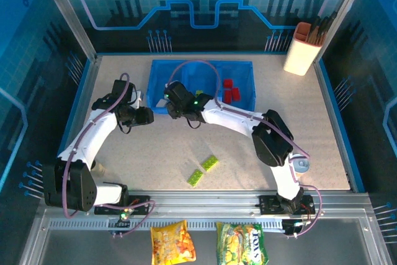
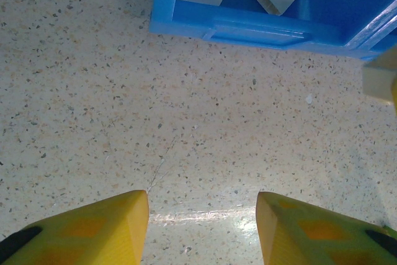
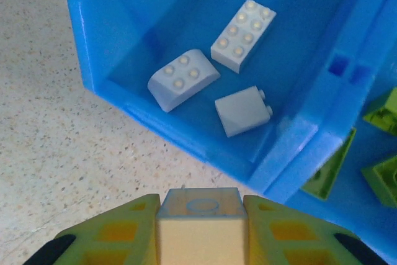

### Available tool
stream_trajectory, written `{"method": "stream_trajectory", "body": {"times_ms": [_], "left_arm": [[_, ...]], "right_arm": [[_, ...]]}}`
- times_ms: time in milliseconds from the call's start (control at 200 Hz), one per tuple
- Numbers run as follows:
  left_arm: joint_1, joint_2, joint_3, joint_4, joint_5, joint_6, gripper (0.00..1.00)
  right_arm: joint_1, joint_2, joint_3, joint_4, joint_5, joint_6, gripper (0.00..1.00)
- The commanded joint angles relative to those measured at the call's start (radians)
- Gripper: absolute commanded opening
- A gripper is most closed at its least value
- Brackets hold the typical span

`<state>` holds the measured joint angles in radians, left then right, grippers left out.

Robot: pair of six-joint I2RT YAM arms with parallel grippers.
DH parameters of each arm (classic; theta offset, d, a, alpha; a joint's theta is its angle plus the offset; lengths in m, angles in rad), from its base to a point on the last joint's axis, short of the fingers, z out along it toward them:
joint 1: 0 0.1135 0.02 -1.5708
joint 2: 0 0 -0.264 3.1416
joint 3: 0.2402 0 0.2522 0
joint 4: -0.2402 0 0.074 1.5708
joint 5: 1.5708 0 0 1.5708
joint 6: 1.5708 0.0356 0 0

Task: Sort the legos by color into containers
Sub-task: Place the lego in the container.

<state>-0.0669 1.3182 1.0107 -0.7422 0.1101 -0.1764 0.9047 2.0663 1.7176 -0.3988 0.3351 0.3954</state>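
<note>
- A cream brick (image 3: 198,234), blocky with a faint round ring on its upper face, is pinched between the yellow fingers of the right hand (image 3: 198,212). The hand is closed snugly on two opposite sides of the brick.
- The brick hangs over the counter (image 1: 161,153), just on the near side of the blue tray (image 3: 180,130), at the tray's left end.
- Straight beyond the tray's near wall is the left compartment, which holds three white bricks (image 3: 244,34): a long eight-stud one, a sloped four-stud one, and a small sloped one lying on its side.
- The middle compartment holds lime green bricks (image 3: 381,113), and the right compartment holds red bricks (image 1: 231,91).
- The step in hand is probably dropping the cream brick in with the whites. To do it well, carry it fully past the wall and keep left of the divider, so it cannot stray among the greens. Open only over bare floor beside the other bricks.
- The left hand (image 2: 201,206) hovers low over the counter just left of the tray's near corner. Its fingers are partly apart with nothing between them.
- A loose lime pair (image 1: 211,163) lies on the counter nearer the arms, well apart from the tray and not yet sorted.
</note>
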Motion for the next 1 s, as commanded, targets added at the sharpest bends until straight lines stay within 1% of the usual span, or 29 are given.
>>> {"method": "stream_trajectory", "body": {"times_ms": [0,140,265,365,480,700,996], "left_arm": [[0.012,0.012,-0.004,0.002,0.003,0.019,0.5],[0.013,0.013,-0.001,0.004,-0.001,0.019,0.5],[0.015,0.019,0.0,0.005,0.003,0.019,0.5],[0.015,0.021,0.001,0.006,0.006,0.019,0.5],[0.015,0.021,0.002,0.006,0.007,0.019,0.5],[0.019,0.019,0.002,0.007,0.006,0.017,0.5],[0.023,0.024,0.004,0.007,0.013,0.017,0.5]], "right_arm": [[0.013,0.052,0.083,0.01,0.037,-0.161,0.33],[0.015,0.096,0.143,-0.008,0.064,-0.343,0.33],[0.02,0.142,0.216,-0.037,0.132,-0.491,0.35],[0.026,0.195,0.299,-0.077,0.196,-0.587,0.35],[0.029,0.248,0.367,-0.098,0.215,-0.669,0.35],[0.037,0.348,0.475,-0.124,0.253,-0.791,0.35],[0.032,0.402,0.51,-0.145,0.283,-0.821,0.36]]}}
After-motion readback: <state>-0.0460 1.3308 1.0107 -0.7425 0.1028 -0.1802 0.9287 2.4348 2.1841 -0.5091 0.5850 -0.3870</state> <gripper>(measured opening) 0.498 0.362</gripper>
